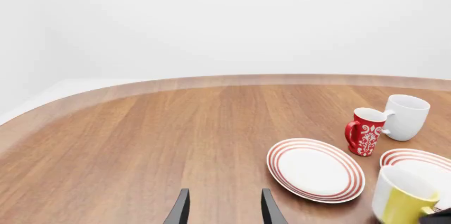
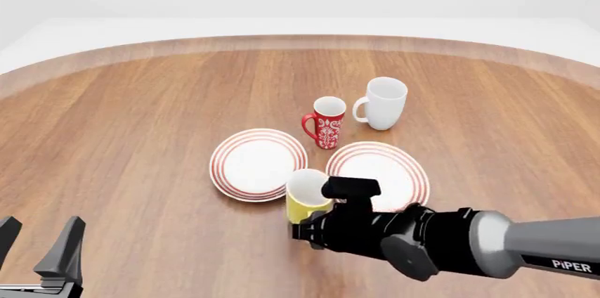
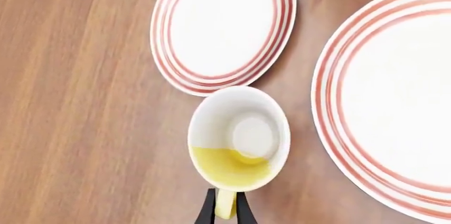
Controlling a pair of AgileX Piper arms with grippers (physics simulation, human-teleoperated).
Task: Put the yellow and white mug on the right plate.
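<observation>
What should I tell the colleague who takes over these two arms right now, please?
Right gripper: shut on the handle of the yellow and white mug.
Left gripper: open, holding nothing, at the near left of the table.
The mug is upright in the gap between the two plates, at their near edges.
Done: handle gripped.
Left: carry the mug onto the right plate, set it down, release.

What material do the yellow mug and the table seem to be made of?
The small yellow mug with white inside looks like glazed ceramic: smooth, softly glossy, thick rim. The brown round table looks like polished wood, with visible grain stripes. Being renders, neither is certain.
</observation>
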